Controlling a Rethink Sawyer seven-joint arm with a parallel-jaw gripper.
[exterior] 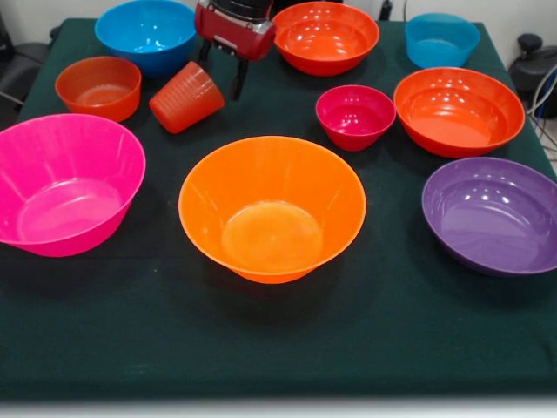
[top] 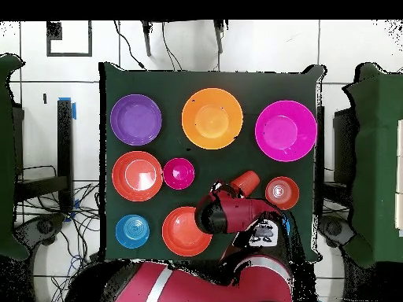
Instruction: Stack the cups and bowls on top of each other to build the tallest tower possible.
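Note:
An orange-red cup [exterior: 185, 96] lies tipped on its side at the back left of the dark green cloth; in the overhead view the cup [top: 245, 182] pokes out past the arm. My gripper [exterior: 222, 71] hangs just behind and to the right of it. Its fingers are apart and open, one at the cup's upper end and the other beside it. The large yellow-orange bowl [exterior: 271, 205] sits in the middle with nothing in it. Round it stand the large pink bowl [exterior: 65, 183], purple bowl [exterior: 492, 213], an orange-red bowl [exterior: 459, 109] and the small magenta bowl [exterior: 355, 115], each apart.
At the back stand a big blue bowl [exterior: 146, 33], a second orange-red bowl [exterior: 326, 35], a small blue bowl [exterior: 441, 39] and a squat small orange bowl [exterior: 98, 87]. The red arm [top: 236, 216] covers the table's edge near the base. Chairs and cables surround the table.

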